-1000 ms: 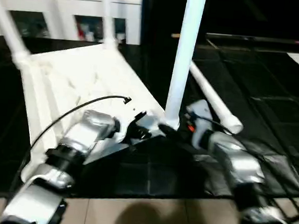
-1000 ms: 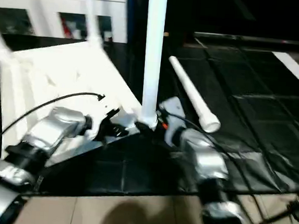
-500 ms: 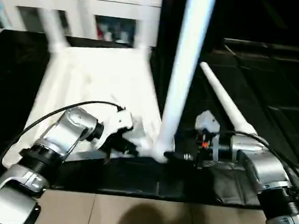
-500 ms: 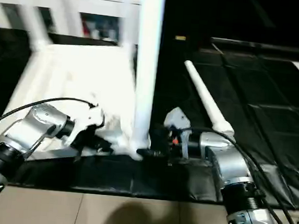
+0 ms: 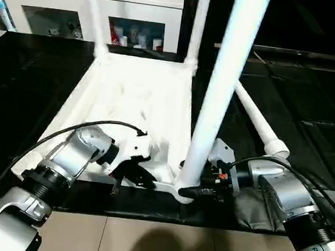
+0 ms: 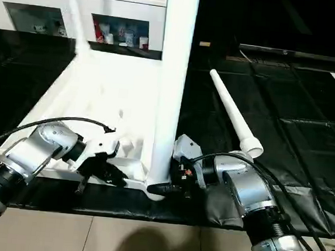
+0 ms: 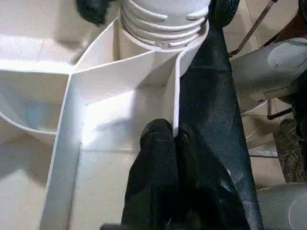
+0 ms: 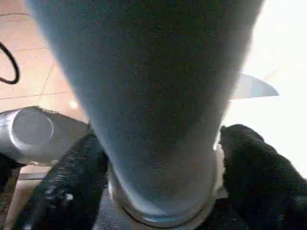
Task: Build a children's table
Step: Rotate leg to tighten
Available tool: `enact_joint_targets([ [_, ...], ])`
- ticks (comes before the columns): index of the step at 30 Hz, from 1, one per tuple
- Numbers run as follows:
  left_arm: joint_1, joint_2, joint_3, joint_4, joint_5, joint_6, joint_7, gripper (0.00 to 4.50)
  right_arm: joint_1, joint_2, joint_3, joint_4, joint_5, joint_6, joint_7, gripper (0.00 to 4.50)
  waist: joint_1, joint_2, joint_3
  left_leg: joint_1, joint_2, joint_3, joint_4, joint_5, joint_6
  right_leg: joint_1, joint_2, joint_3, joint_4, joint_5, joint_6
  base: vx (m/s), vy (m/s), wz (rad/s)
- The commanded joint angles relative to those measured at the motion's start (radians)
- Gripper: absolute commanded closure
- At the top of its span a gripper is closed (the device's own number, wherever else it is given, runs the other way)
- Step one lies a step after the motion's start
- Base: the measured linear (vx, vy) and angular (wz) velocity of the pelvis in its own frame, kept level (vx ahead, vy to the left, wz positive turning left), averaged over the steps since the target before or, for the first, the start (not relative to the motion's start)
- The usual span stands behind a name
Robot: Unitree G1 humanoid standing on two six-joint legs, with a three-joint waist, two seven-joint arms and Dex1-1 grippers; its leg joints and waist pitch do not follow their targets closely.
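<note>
The white tabletop [image 5: 135,93] lies upside down on the black mat, its ribbed underside facing up. Two legs [image 5: 94,19] [image 5: 195,22] stand in the far corner sockets. A third leg [image 5: 216,106] stands in the near right socket. My right gripper [image 5: 188,191] is shut on its base, one finger [image 8: 72,182] on each side of the threaded collar. My left gripper [image 7: 173,134] is shut on the thin near rim wall of the tabletop [image 7: 120,110], just left of that socket. A loose leg [image 5: 256,118] lies on the mat to the right.
A white cabinet [image 5: 61,1] with glass doors stands behind the tabletop. The black mat [image 5: 311,97] spreads out to the right, and tan floor tiles [image 5: 145,241] run along the near edge. A black cable [image 5: 67,134] loops over my left forearm.
The camera has shifted, so the whole scene sits differently. My right gripper's fingers have come in around the near leg's base. My left gripper keeps its hold on the rim.
</note>
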Motion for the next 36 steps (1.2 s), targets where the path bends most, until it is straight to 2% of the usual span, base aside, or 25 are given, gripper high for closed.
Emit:
enact_joint_targets([
  [1, -0.004, -0.002, -0.022, -0.018, -0.001, -0.011, -0.047, 4.50, -0.018, -0.014, 0.004, 0.007, 0.003, -0.014, 0.018, 1.16, -0.008, -0.005, -0.067, 0.013, 0.034, -0.007, -0.065, -0.167, 0.042, 0.052, -0.090, 0.061, -0.078, -0.262, -0.143, 0.000, 0.000, 0.00],
  [5, -0.001, 0.001, -0.022, -0.021, -0.002, -0.009, -0.046, 4.50, -0.016, -0.015, 0.006, 0.009, 0.005, -0.021, 0.026, 1.34, -0.008, -0.005, -0.067, 0.013, 0.034, -0.007, -0.065, -0.165, 0.043, 0.052, -0.088, 0.060, -0.077, -0.253, -0.147, 0.000, 0.000, 0.00],
  [7, 0.000, 0.001, -0.022, -0.022, -0.002, -0.008, -0.046, 4.50, -0.014, -0.013, 0.007, 0.010, 0.007, -0.023, 0.029, 1.65, -0.008, -0.006, -0.068, 0.013, 0.034, -0.007, -0.064, -0.164, 0.043, 0.053, -0.089, 0.061, -0.077, -0.256, -0.147, 0.000, 0.000, 0.00],
  [9, 0.001, 0.001, -0.020, -0.024, -0.006, -0.003, -0.044, 4.50, -0.011, -0.010, 0.008, 0.009, 0.010, -0.025, 0.031, 1.69, -0.008, -0.006, -0.068, 0.014, 0.034, -0.007, -0.064, -0.162, 0.045, 0.052, -0.088, 0.060, -0.076, -0.249, -0.149, 0.000, 0.000, 0.00],
  [11, 0.003, -0.003, -0.015, -0.026, -0.016, 0.011, -0.040, 4.50, -0.006, -0.001, 0.002, 0.004, 0.023, -0.014, 0.035, 1.77, -0.008, -0.010, -0.068, 0.013, 0.034, -0.006, -0.064, -0.157, 0.047, 0.053, -0.088, 0.061, -0.075, -0.244, -0.150, 0.000, 0.000, 0.00],
  [15, -0.004, -0.031, 0.017, -0.024, -0.041, 0.080, 0.003, 4.50, 0.002, 0.036, -0.017, -0.003, 0.036, 0.000, -0.013, 1.80, -0.008, -0.008, -0.068, 0.012, 0.034, -0.006, -0.063, -0.147, 0.049, 0.053, -0.088, 0.061, -0.073, -0.235, -0.154, 0.000, 0.000, 0.00],
  [16, -0.014, -0.057, 0.042, -0.018, -0.051, 0.125, 0.053, 4.50, -0.001, 0.070, -0.035, 0.001, 0.033, 0.022, -0.086, 1.80, -0.010, -0.002, -0.068, 0.013, 0.034, -0.007, -0.063, -0.149, 0.043, 0.051, -0.089, 0.061, -0.075, -0.239, -0.158, 0.000, 0.000, 0.00],
  [17, -0.014, -0.057, 0.042, -0.018, -0.051, 0.125, 0.053, 4.50, -0.001, 0.070, -0.035, 0.001, 0.033, 0.022, -0.086, 1.80, -0.014, -0.006, -0.067, 0.011, 0.032, -0.008, -0.065, -0.156, 0.036, 0.054, -0.089, 0.059, -0.076, -0.253, -0.154, 0.000, 0.000, 0.00],
  [19, -0.025, -0.088, 0.070, -0.003, -0.055, 0.154, 0.120, 4.50, -0.011, 0.111, -0.052, 0.017, 0.013, 0.032, -0.184, 1.80, -0.020, -0.005, -0.063, 0.013, 0.029, -0.007, -0.066, -0.180, 0.024, 0.051, -0.089, 0.059, -0.084, -0.298, -0.143, 0.000, 0.000, 0.00],
  [20, -0.034, -0.114, 0.095, 0.007, -0.059, 0.186, 0.178, 4.50, -0.022, 0.147, -0.068, 0.036, 0.000, 0.045, -0.269, 1.80, -0.026, -0.006, -0.065, 0.011, 0.029, -0.010, -0.068, -0.186, 0.014, 0.056, -0.090, 0.057, -0.083, -0.313, -0.138, 0.000, 0.000, 0.00],
  [21, -0.039, -0.132, 0.110, 0.012, -0.059, 0.204, 0.220, 4.50, -0.032, 0.173, -0.079, 0.051, -0.009, 0.052, -0.325, 1.80, -0.031, -0.002, -0.064, 0.010, 0.030, -0.012, -0.069, -0.184, 0.007, 0.055, -0.090, 0.057, -0.082, -0.311, -0.138, 0.000, 0.000, 0.00],
  [23, -0.048, -0.166, 0.143, 0.013, -0.062, 0.259, 0.305, 4.50, -0.051, 0.219, -0.090, 0.077, -0.029, 0.067, -0.425, 1.80, -0.048, -0.006, -0.065, 0.010, 0.026, -0.012, -0.069, -0.189, -0.001, 0.057, -0.088, 0.056, -0.083, -0.305, -0.143, 0.000, 0.000, 0.00],
  [24, -0.054, -0.197, 0.170, -0.002, -0.050, 0.310, 0.385, 4.50, -0.070, 0.262, -0.090, 0.098, -0.055, 0.090, -0.510, 1.81, -0.057, -0.004, -0.065, 0.008, 0.024, -0.014, -0.068, -0.187, -0.002, 0.060, -0.089, 0.055, -0.082, -0.306, -0.143, 0.000, 0.000, 0.00],
  [25, -0.054, -0.200, 0.173, -0.004, -0.049, 0.316, 0.392, 4.50, -0.072, 0.268, -0.090, 0.101, -0.057, 0.092, -0.520, 1.81, -0.066, -0.005, -0.066, 0.005, 0.023, -0.013, -0.067, -0.173, -0.001, 0.060, -0.087, 0.055, -0.082, -0.290, -0.149, 0.000, 0.000, 0.00],
  [27, -0.055, -0.223, 0.195, -0.021, -0.050, 0.357, 0.436, 4.50, -0.091, 0.309, -0.102, 0.127, -0.070, 0.110, -0.599, 1.81, -0.075, -0.006, -0.067, 0.005, 0.019, -0.011, -0.064, -0.160, 0.012, 0.060, -0.087, 0.058, -0.082, -0.271, -0.155, 0.000, 0.000, 0.00],
  [28, -0.056, -0.256, 0.223, -0.032, -0.051, 0.388, 0.499, 4.50, -0.111, 0.354, -0.118, 0.153, -0.073, 0.126, -0.675, 1.81, -0.080, -0.005, -0.069, 0.004, 0.020, -0.010, -0.063, -0.141, 0.018, 0.062, -0.086, 0.058, -0.078, -0.242, -0.162, 0.000, 0.000, 0.00],
  [29, -0.057, -0.267, 0.231, -0.036, -0.052, 0.398, 0.520, 4.50, -0.117, 0.368, -0.123, 0.162, -0.076, 0.130, -0.699, 1.81, -0.082, -0.009, -0.069, 0.004, 0.021, -0.010, -0.063, -0.130, 0.021, 0.060, -0.084, 0.059, -0.077, -0.222, -0.168, 0.000, 0.000, 0.00],
  [30, -0.060, -0.295, 0.252, -0.039, -0.054, 0.414, 0.572, 4.50, -0.132, 0.396, -0.131, 0.181, -0.082, 0.141, -0.749, 1.81, -0.084, -0.007, -0.070, 0.005, 0.021, -0.009, -0.062, -0.109, 0.031, 0.060, -0.084, 0.059, -0.074, -0.184, -0.182, 0.000, 0.000, 0.00],
  [33, -0.061, -0.310, 0.258, -0.042, -0.055, 0.420, 0.595, 4.50, -0.136, 0.413, -0.139, 0.187, -0.066, 0.135, -0.730, 1.81, -0.083, -0.008, -0.071, 0.004, 0.022, -0.009, -0.061, -0.097, 0.050, 0.062, -0.082, 0.059, -0.070, -0.139, -0.191, 0.000, 0.000, 0.00],
  [34, -0.060, -0.320, 0.262, -0.051, -0.059, 0.430, 0.615, 4.50, -0.139, 0.424, -0.142, 0.190, -0.069, 0.124, -0.736, 1.25, -0.081, -0.010, -0.071, 0.006, 0.024, -0.007, -0.060, -0.095, 0.059, 0.061, -0.083, 0.061, -0.069, -0.122, -0.195, 0.000, 0.000, 0.00],
  [36, -0.059, -0.320, 0.259, -0.056, -0.057, 0.431, 0.617, 4.50, -0.137, 0.424, -0.140, 0.186, -0.071, 0.123, -0.731, 1.11, -0.079, -0.009, -0.071, 0.005, 0.024, -0.008, -0.061, -0.093, 0.061, 0.062, -0.084, 0.060, -0.068, -0.121, -0.197, 0.000, 0.000, 0.00],
])
